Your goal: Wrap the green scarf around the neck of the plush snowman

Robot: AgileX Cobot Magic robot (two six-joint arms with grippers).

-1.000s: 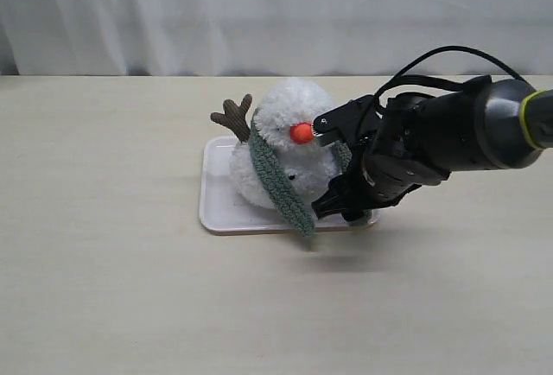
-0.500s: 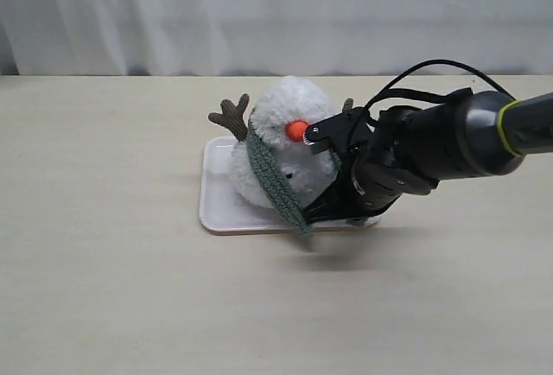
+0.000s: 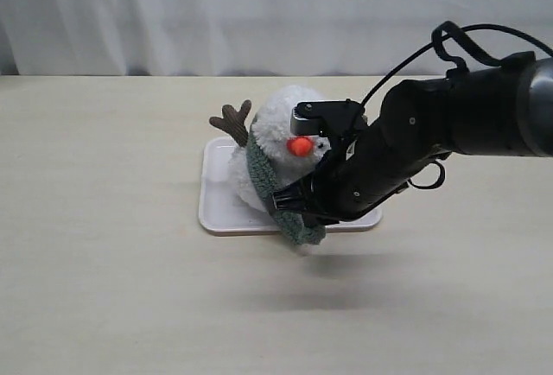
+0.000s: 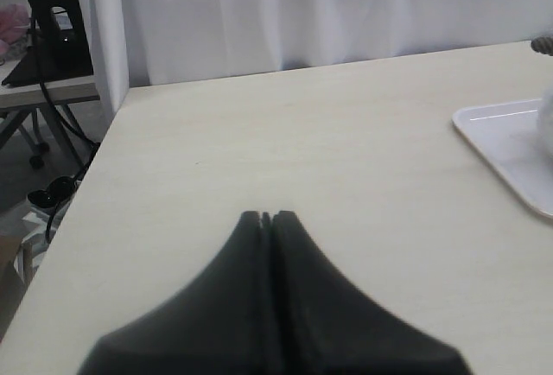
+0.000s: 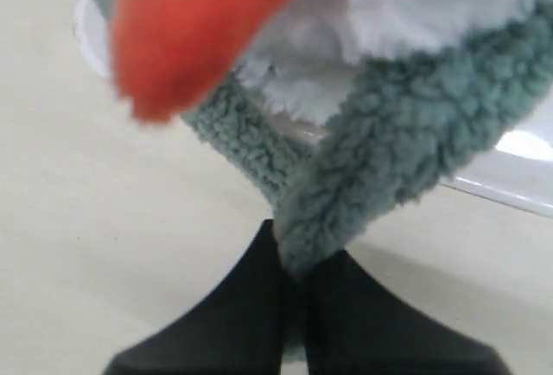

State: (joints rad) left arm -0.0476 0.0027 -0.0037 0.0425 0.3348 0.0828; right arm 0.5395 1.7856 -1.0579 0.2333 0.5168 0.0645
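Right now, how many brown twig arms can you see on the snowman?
1. The brown twig arm sticks up beside the plush snowman's head, on the side away from the robot's right arm. Another may be hidden behind that arm.

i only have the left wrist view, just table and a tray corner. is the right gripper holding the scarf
Observer: yes, the right gripper is shut on the green scarf, pinching its fuzzy fabric between the fingertips.
Operator: where does it lie
Observer: it drapes diagonally down the front of the plush snowman, from beside the brown twig arm to the low front, where the gripper has it.
Operator: snowman upright?
Observer: it sits head up on the white tray, orange carrot nose toward the exterior camera.
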